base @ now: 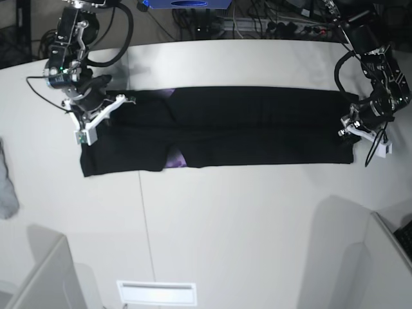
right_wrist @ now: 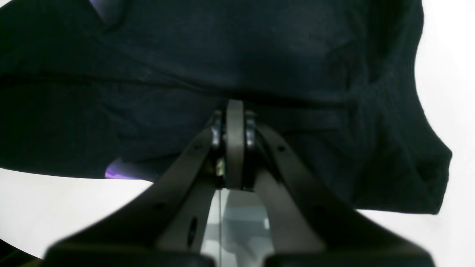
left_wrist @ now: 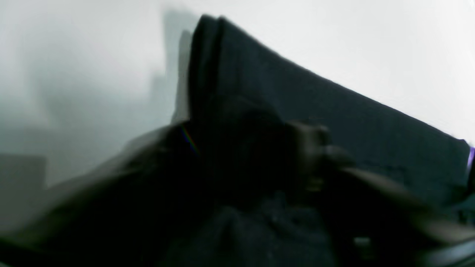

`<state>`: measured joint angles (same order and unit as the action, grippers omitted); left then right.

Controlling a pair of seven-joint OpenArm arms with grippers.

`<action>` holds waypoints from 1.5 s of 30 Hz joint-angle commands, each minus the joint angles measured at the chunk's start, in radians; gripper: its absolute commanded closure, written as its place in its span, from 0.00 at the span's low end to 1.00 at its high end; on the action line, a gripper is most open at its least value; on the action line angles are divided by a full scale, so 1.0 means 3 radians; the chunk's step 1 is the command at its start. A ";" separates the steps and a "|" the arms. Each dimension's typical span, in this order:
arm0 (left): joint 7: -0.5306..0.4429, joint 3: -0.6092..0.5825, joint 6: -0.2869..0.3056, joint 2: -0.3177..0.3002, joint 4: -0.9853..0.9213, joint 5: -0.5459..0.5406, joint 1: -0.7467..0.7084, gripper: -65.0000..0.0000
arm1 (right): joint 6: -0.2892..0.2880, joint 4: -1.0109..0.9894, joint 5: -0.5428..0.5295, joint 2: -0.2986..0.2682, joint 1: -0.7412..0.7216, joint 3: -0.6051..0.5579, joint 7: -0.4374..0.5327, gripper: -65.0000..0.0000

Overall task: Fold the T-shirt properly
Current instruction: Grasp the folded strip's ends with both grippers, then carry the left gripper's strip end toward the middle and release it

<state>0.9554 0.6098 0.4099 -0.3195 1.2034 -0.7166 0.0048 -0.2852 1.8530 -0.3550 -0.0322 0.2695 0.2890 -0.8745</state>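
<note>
R gripper [right_wrist: 234, 111] jaws pressed together at T-shirt [base: 257, 125] edge | L gripper [base: 353, 127] on other end, jaw state unclear | shirt lengthwise-folded on table [base: 225, 219]

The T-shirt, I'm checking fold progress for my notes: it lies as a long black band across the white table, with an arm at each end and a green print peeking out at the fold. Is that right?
Not quite: the print is purple, not green. The base view shows it peeking from the T-shirt near the front fold, and the right wrist view shows the same purple. The rest stands: a long black band on the white table with an arm at each end.
</note>
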 commanded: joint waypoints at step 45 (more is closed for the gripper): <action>0.0966 -0.0030 -0.0060 0.0566 0.1817 0.0085 -0.0310 1.00 | -0.0014 0.0117 -0.0031 -0.0013 -0.0129 0.0021 0.0059 1.00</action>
<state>1.2530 0.5980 0.3916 -0.1387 1.7290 -0.6716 -0.0952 -0.2848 1.8721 -0.3580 -0.0299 0.2398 0.2909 -0.8783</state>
